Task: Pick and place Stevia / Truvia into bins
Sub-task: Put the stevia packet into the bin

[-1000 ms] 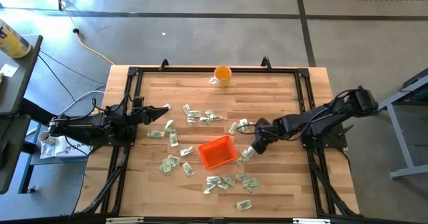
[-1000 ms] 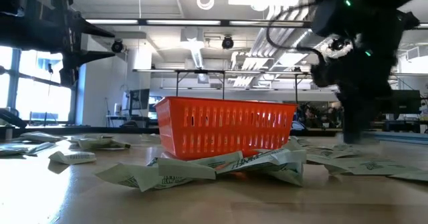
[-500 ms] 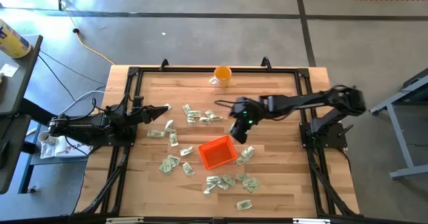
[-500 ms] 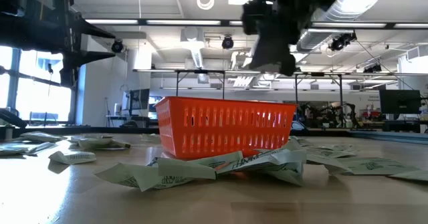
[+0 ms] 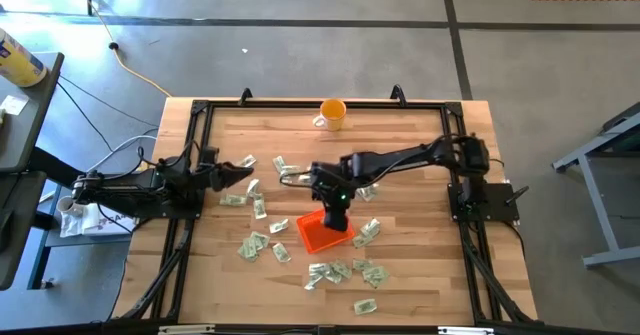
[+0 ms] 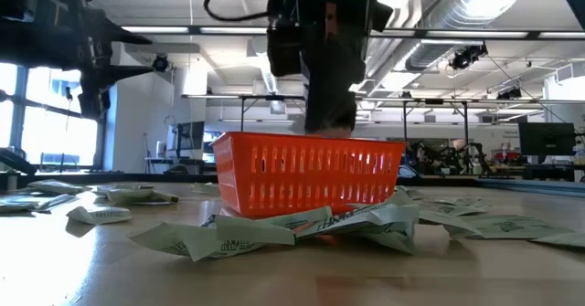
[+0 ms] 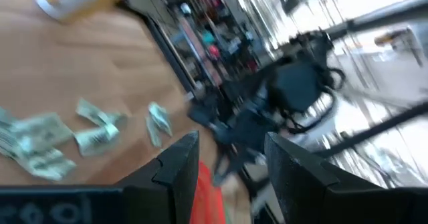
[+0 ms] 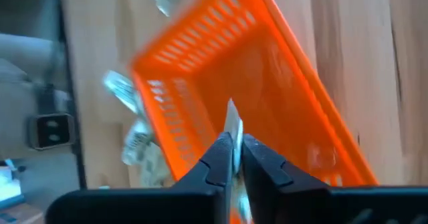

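Note:
The bin is a small orange tray (image 5: 316, 233) at the table's middle; in the low view it (image 6: 306, 174) stands among pale green and white Stevia sachets (image 6: 274, 231). More sachets lie scattered around it (image 5: 300, 173) (image 5: 345, 272) (image 5: 255, 243). My right gripper (image 5: 336, 218) hangs over the tray, shut on one sachet. My left gripper (image 5: 245, 170) waits open at the table's left side, level, holding nothing. My right gripper pinches one sachet between its two fingertips. The sachet shows edge-on, and its free end (image 8: 231, 117) sticks out past the tips. The fingers slant down from the table's right side. The sachet is lifted clear, over the inside of the tray (image 8: 267, 83).
An orange mug with a white handle (image 5: 331, 113) stands at the table's far edge. A black frame (image 5: 200, 110) runs around the wooden top. Bare wood lies between the mug and the sachets.
My right gripper has risen from the sachets to the right of the tray and swung toward the table's left, turning at the wrist as it went. It now hangs over the tray. My left arm has kept its place.

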